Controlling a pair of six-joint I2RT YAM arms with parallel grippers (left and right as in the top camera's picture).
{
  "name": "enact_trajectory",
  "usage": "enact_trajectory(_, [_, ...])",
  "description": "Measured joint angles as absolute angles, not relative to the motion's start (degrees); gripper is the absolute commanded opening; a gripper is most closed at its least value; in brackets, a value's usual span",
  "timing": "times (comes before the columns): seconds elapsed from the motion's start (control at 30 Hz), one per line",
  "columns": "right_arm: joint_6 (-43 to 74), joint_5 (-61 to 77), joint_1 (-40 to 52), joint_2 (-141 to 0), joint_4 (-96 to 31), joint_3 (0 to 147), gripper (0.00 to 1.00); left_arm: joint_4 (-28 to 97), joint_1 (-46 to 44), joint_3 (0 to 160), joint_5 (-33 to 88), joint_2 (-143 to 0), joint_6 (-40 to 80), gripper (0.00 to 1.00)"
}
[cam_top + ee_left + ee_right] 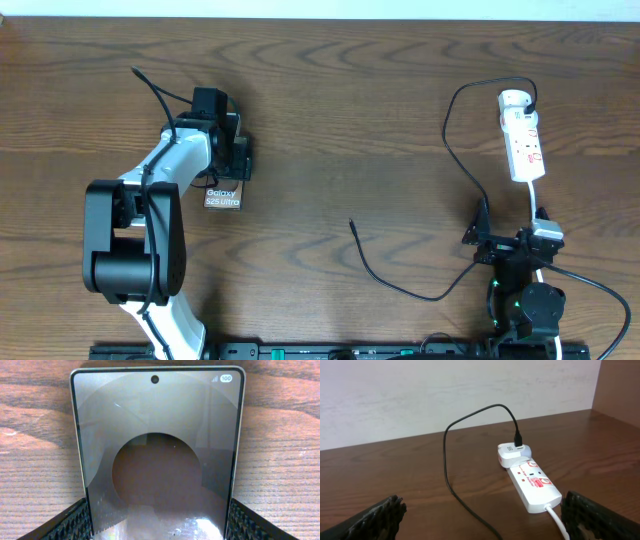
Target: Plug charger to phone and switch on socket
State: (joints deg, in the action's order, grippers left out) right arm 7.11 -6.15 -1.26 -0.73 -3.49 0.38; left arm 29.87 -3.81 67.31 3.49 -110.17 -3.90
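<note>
On the bench, I am working the first step: getting charger to phone. The socket is lying far right, well apart from the phone, which my left pincer is pinching by its long edges. My right pincer is hovering spread and empty. The charger is trailing across the middle, its plug tip lying free. Next, I judge, the right pincer is needing to seize that tip and square it to the port.

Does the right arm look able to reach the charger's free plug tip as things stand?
Probably yes. The right hand is open and empty, and the plug tip lies on bare table with nothing between them; the left hand grips the phone, well aside.
</note>
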Motion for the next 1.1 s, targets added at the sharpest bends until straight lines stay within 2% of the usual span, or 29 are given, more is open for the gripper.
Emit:
enact_trajectory(0.73, [7.1, -6.2, -1.3, -0.7, -3.5, 0.4, 0.99, 30.0, -3.8, 67.2, 3.7, -109.1, -3.9, 0.07])
enact_trajectory(1.1, [7.1, -6.2, -1.3, -0.7, -3.5, 0.4, 0.99, 30.2, -3.8, 67.0, 6.8, -89.8, -1.9, 0.07])
